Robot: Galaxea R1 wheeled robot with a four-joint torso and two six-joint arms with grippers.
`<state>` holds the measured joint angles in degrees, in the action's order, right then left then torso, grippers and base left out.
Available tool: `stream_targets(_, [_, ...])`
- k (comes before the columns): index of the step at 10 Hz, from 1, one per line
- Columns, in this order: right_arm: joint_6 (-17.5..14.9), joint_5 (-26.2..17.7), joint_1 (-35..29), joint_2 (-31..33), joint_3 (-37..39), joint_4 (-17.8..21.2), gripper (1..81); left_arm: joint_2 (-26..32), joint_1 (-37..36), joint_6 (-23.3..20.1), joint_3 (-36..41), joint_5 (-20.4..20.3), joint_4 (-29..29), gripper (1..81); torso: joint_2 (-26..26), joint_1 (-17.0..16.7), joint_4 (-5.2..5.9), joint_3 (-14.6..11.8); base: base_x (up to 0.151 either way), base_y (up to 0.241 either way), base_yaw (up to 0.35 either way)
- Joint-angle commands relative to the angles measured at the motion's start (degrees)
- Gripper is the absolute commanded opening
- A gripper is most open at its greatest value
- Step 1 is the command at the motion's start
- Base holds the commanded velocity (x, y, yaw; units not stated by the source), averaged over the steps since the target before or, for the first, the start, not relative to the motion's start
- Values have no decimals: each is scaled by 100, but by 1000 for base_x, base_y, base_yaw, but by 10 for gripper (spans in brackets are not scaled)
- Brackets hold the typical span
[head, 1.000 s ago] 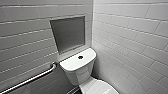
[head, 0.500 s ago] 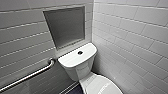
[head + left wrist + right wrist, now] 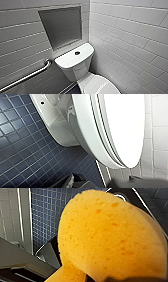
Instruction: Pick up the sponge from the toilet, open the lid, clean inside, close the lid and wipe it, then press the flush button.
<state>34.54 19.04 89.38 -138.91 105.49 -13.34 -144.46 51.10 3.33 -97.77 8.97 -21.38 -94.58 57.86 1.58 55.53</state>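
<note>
The sponge [image 3: 107, 235] sits close in front of the right wrist camera, clear of the blue tiled floor [image 3: 22, 144] far behind it. From that I judge that the right gripper [image 3: 100, 275] is pinching it at its lower end, although the soft orange pad hides the grip itself. Held that way, the broad, pitted face is left free for scrubbing.

The toilet [image 3: 75, 67] stands in the corner where the two tiled walls meet, with its tank against the back wall under a grey recessed panel [image 3: 61, 26]. The lid [image 3: 100, 86] is down over the bowl, so the sponge cannot reach the inside. Opening it appears to be the step in hand.

The left wrist camera looks along the lid's rim from just beside the bowl, a fitting place to get under the front edge. I cannot tell whether the left gripper [image 3: 107, 183] is spread or pressed together.

The flush button [image 3: 77, 53] is in the middle of the tank top, untouched. A steel grab bar [image 3: 27, 76] runs along the wall to the left, near the tank's corner, and an arm should avoid it.
</note>
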Motion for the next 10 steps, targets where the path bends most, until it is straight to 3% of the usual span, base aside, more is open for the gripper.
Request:
stream_targets(1, [-8, -278, -47, 168, -135, -160, 10, 31, -570, 19, 205, 483, -270, 811, 0, 0, 0, 0, 0, 0, 0])
stream_targets(8, [-8, -278, -56, 115, -143, -152, 10, -523, -790, 19, 126, 334, -1096, 811, 0, 2, -2, 2, 0, 0, 0])
stream_targets(10, [0, -278, -73, 107, -126, -152, 10, -698, -790, 150, 117, -97, -1140, 811, 0, 2, -2, 2, 0, 0, 0])
